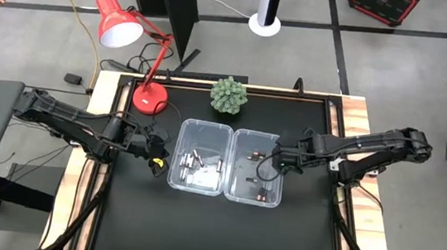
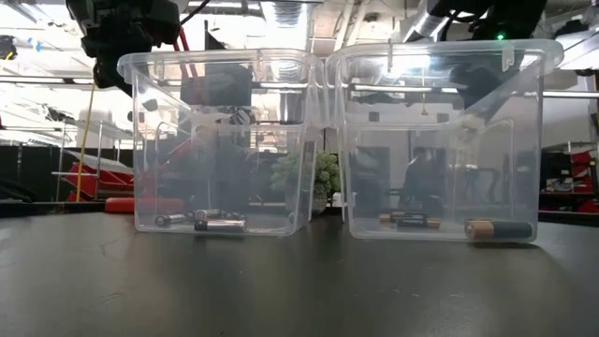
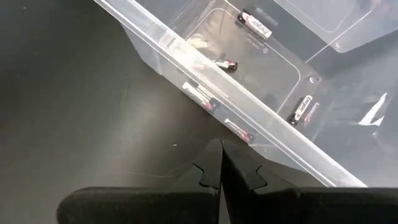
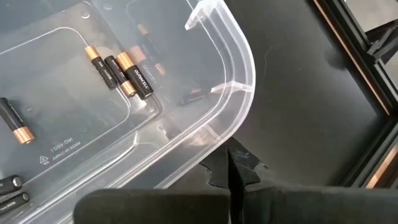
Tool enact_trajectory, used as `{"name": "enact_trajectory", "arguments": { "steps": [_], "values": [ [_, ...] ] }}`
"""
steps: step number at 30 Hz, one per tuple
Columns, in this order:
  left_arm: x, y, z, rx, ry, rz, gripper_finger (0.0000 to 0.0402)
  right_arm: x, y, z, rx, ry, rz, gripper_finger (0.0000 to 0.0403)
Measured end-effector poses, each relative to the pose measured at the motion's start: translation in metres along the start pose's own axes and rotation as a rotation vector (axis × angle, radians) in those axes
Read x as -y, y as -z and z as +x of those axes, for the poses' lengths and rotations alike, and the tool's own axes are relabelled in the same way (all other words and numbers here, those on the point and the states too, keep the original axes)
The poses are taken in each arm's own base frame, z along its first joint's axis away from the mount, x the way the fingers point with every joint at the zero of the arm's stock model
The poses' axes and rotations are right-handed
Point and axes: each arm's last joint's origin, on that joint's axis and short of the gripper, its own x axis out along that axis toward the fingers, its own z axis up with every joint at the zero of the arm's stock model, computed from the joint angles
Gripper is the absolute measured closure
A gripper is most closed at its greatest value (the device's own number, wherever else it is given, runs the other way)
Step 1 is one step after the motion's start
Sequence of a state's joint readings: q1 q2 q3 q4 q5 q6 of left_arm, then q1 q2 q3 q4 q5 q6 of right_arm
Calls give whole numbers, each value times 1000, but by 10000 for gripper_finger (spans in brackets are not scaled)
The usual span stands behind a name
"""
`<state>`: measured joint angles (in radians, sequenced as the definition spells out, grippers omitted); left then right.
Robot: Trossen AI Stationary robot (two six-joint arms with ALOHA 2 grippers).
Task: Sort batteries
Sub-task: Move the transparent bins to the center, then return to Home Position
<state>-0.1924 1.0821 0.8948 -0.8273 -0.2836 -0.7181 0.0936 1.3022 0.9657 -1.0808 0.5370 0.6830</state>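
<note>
Batteries lie sorted in the two clear bins: silver in the lamp-side bin, copper-ended in the other; both grippers, left and right, closed empty just outside; retreat without nudging bins

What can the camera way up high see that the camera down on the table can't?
Only the high view shows the red lamp whole, the little green plant unobstructed, and both arms whole, with the left gripper and right gripper shut beside the bins. Only the low view shows the ceiling. Both show the two clear bins holding batteries.
</note>
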Motion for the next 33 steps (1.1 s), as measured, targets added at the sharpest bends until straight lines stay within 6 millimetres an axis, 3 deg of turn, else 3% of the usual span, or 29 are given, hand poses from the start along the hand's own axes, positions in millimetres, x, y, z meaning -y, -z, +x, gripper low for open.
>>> {"name": "enact_trajectory", "arguments": {
  "steps": [21, 26, 33],
  "values": [
    [8, 3, -3, 40, 19, 14, 401, 4, -8, 3, 38, -6, -69, 400],
    [8, 3, -6, 106, -34, 34, 401, 8, -2, -11, 105, -8, -77, 395],
    [2, 1, -17, 204, -85, 72, 401, 22, 13, -49, 291, -74, -61, 381]
  ]
}}
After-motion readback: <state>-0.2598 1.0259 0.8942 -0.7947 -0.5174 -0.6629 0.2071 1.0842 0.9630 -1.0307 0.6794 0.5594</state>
